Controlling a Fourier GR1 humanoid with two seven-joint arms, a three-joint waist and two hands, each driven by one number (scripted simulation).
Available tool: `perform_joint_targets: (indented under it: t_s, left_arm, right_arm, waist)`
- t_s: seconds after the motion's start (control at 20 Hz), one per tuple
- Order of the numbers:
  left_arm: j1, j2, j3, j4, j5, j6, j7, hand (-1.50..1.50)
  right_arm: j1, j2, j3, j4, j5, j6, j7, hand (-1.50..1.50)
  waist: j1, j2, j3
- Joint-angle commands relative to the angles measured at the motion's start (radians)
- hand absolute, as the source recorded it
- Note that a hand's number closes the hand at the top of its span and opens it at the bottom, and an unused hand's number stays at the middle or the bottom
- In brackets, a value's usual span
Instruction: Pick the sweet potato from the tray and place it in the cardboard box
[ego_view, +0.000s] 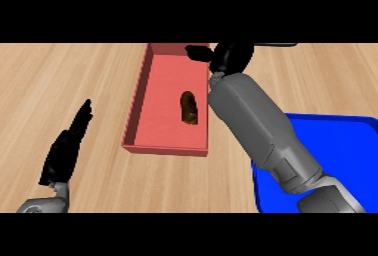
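While the sweet potato (190, 107) lies in the box (151, 107), the right hand (229, 55) hovers beyond it, fingers relaxed, holding nothing

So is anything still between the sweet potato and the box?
No. The sweet potato already lies inside the red box, with nothing visible over it. The right hand is above the box's far end, holding nothing.

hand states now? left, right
Left hand: open, fingers straight, holding nothing.
Right hand: over the box's far end, holding nothing visible; fingers cannot be told.
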Motion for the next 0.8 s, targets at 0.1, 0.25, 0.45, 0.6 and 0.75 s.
perform_joint_targets:
  t_s: [0.1, 0.25, 0.45, 0.6, 0.75]
  left_arm:
    - [0.038, 0.029, 0.044, -0.011, 0.028, -0.017, 0.007, 0.00]
    - [0.087, -0.004, 0.031, 0.013, -0.006, 0.029, -0.026, 0.00]
    - [0.148, 0.008, 0.039, -0.058, 0.004, 0.021, -0.026, 0.00]
    - [0.126, 0.014, 0.071, -0.024, 0.020, 0.023, -0.030, 0.00]
    - [0.106, 0.033, 0.091, -0.052, 0.035, 0.014, 0.021, 0.00]
  right_arm:
    - [0.044, 0.006, -0.052, -0.064, 0.029, -0.236, 0.028, -1.50]
    - [0.152, -0.013, -0.081, -0.128, 0.072, -0.287, 0.033, -1.50]
    - [0.317, -0.051, -0.071, -0.355, 0.104, -0.232, 0.033, -1.50]
    - [0.475, -0.049, -0.045, -0.549, 0.131, -0.207, 0.036, -1.50]
    - [0.635, -0.126, 0.000, -0.758, 0.128, -0.106, 0.031, -1.50]
  waist:
    - [-0.052, -0.018, -0.001]
    - [-0.085, -0.028, -0.001]
    - [-0.108, -0.040, 0.000]
    - [-0.127, -0.041, -0.001]
    - [-0.139, -0.042, -0.001]
